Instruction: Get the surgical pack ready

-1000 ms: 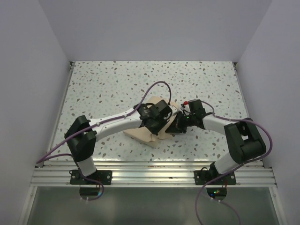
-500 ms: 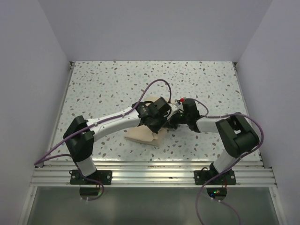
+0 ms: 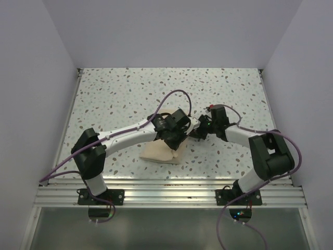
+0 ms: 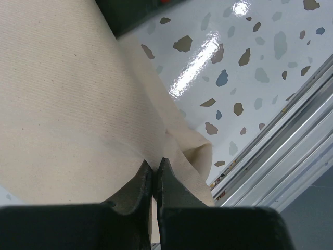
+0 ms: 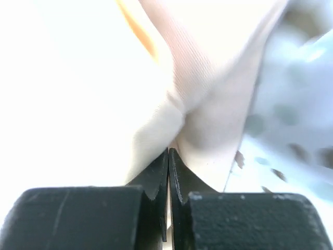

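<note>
The surgical pack (image 3: 158, 152) is a tan-beige cloth bundle on the speckled table, mostly hidden under both arms in the top view. My left gripper (image 3: 174, 139) sits over its right end and is shut, pinching a fold of the cloth (image 4: 78, 104) between its fingertips (image 4: 154, 165). My right gripper (image 3: 196, 131) comes in from the right and is shut on a cloth fold (image 5: 171, 94) that rises from its tips (image 5: 168, 152). The steel tray and instruments are hidden inside the cloth.
The speckled tabletop (image 3: 130, 94) spreads around the bundle. A metal rail (image 3: 166, 192) runs along the near edge and also shows in the left wrist view (image 4: 291, 151). White walls enclose the left, far and right sides.
The right gripper stayed by the bundle, shifting a little towards the far side. The bundle's visible part has hardly moved.
</note>
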Available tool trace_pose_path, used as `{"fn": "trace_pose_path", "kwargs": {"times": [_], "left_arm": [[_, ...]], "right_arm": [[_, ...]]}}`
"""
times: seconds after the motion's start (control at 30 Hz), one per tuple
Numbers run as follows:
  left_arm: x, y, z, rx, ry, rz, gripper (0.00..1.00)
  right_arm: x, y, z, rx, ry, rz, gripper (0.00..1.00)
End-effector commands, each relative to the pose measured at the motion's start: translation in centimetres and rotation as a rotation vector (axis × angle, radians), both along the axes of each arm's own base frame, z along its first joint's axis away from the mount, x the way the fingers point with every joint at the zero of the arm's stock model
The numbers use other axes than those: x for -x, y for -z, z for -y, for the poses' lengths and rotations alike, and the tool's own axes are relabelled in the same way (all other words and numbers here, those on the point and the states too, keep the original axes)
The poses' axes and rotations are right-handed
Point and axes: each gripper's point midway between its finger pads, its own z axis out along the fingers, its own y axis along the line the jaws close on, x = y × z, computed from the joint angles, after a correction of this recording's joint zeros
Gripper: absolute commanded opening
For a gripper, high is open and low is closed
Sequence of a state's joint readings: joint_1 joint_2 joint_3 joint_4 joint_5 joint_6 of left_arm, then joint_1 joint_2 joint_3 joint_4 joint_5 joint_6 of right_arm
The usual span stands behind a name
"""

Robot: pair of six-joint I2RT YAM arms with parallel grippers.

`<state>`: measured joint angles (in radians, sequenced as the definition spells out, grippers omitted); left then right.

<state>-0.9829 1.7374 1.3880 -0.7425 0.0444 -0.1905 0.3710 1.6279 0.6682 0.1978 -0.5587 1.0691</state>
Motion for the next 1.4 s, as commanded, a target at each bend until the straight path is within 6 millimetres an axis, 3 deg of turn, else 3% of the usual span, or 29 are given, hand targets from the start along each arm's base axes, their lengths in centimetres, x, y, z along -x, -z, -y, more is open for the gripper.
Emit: {"fn": "trace_pose_path", "kwargs": {"times": [0.0,0.03,0.13,0.3,0.4,0.43,0.53,0.63,0.73,0.87,1.07,1.1,1.23,1.27,1.37], "left_arm": [[1.2,-0.5,2.0,0.091,0.047,-0.039,0.00],[1.3,-0.2,1.8,0.085,0.046,-0.046,0.00],[1.6,0.3,1.6,0.079,0.036,-0.060,0.00],[2.1,0.8,1.8,0.085,0.042,-0.094,0.02],[2.5,0.9,2.0,0.097,0.045,-0.113,0.21],[2.6,0.8,2.1,0.103,0.044,-0.117,0.33],[2.5,-0.4,2.1,0.140,0.023,-0.096,0.48],[0.9,-1.9,1.5,0.167,-0.042,-0.061,0.52],[-0.4,-2.7,1.4,0.178,-0.084,-0.054,0.53],[-0.8,-1.5,2.0,0.141,-0.079,-0.081,0.52],[-0.6,-0.8,2.3,0.144,-0.075,-0.107,0.48],[-0.4,-0.6,2.3,0.144,-0.072,-0.113,0.47],[0.1,-0.3,2.6,0.160,-0.057,-0.143,0.44],[0.3,-0.2,2.7,0.168,-0.052,-0.150,0.44],[0.3,-0.5,2.5,0.172,-0.049,-0.138,0.45]], "right_arm": [[-0.8,-2.0,5.1,0.169,-0.024,0.044,0.00],[0.2,-1.9,6.2,0.198,-0.027,-0.005,0.00],[-0.2,-2.9,8.6,0.236,-0.049,0.020,0.00],[-1.3,-4.5,7.3,0.145,-0.113,0.067,0.00],[-1.5,-4.4,6.8,0.118,-0.105,0.067,0.00],[-1.2,-4.2,6.7,0.111,-0.106,0.059,0.00],[-0.2,-3.8,6.4,0.082,-0.119,0.030,0.00],[1.6,-3.7,5.4,0.027,-0.139,-0.006,0.00],[3.8,-3.6,3.9,0.008,-0.174,-0.023,0.00],[6.1,-3.0,1.2,-0.021,-0.213,-0.029,0.00],[6.2,-1.9,-1.0,-0.068,-0.190,-0.046,0.00],[5.6,-2.5,-1.8,-0.100,-0.192,-0.002,0.00],[6.3,-2.5,-5.1,-0.218,-0.178,-0.078,0.00],[6.0,-3.4,-6.0,-0.261,-0.186,-0.038,0.00],[6.6,-2.4,-5.4,-0.249,-0.155,-0.105,0.00]]}}
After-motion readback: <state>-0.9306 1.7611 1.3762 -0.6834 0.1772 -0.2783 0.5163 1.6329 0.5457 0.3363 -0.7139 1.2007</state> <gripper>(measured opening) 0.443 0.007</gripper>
